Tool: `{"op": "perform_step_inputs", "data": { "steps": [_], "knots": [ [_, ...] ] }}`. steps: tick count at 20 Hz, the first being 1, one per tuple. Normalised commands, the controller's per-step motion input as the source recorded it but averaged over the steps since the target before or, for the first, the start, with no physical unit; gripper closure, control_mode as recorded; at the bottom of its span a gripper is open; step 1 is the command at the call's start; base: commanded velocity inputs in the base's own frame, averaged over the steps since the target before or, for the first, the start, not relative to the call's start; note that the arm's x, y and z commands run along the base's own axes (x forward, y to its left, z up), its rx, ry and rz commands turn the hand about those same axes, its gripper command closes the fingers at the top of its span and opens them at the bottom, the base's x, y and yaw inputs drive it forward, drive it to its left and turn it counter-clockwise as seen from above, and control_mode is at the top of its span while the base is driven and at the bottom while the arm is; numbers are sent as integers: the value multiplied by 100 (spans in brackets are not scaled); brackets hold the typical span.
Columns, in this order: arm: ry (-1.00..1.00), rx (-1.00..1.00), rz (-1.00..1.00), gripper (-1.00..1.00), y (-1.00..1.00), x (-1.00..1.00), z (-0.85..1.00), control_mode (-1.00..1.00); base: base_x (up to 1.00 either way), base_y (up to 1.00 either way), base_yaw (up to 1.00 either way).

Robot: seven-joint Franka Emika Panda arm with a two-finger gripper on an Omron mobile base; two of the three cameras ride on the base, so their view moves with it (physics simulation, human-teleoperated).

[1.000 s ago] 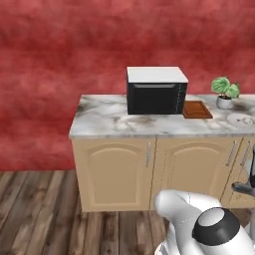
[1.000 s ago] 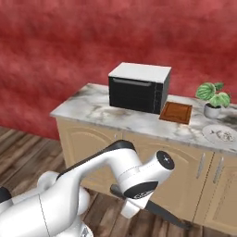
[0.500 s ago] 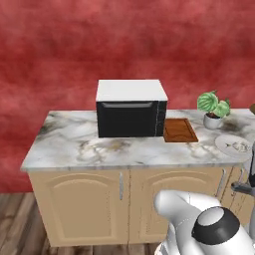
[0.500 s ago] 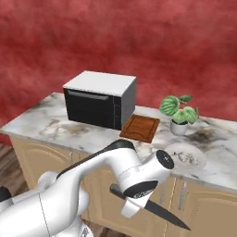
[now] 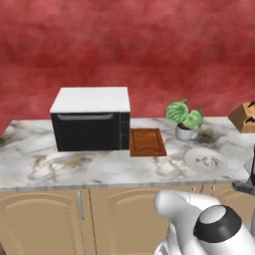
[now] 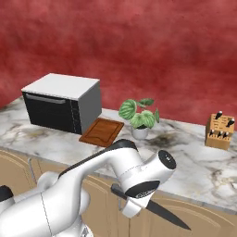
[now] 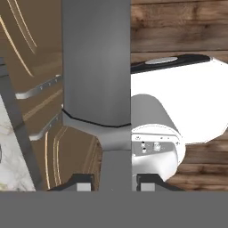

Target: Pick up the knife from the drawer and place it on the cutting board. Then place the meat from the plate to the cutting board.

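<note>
One knife [image 7: 95, 67], one cutting board [image 5: 147, 142], one meat [image 5: 210, 162].

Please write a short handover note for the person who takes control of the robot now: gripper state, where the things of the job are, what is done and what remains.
Gripper: shut on the knife, held low in front of the cabinets, blade pointing away from the hand.
Cutting board: on the counter, right beside the black oven, nothing on it.
Meat: on the white plate, right of the board, in front of the plant.
Done: knife is picked up.
Left: lay the knife on the board, then move the meat from the plate to the board.
</note>
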Motion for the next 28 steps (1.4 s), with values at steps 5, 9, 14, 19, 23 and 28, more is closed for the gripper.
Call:
{"op": "perform_step_inputs", "data": {
  "steps": [5,9,14,19,23,28],
  "knots": [
    [0,0,0,100,0,0,0,100,33,-10,-3],
    [0,0,0,100,0,0,0,100,31,-7,-8],
    [0,0,0,100,0,0,0,100,18,-7,-14],
    [0,0,0,100,0,0,0,100,11,-15,-11],
    [0,0,0,100,0,0,0,-100,0,0,0],
    [0,0,-4,100,4,-1,24,-100,0,0,0]
  ]
}}
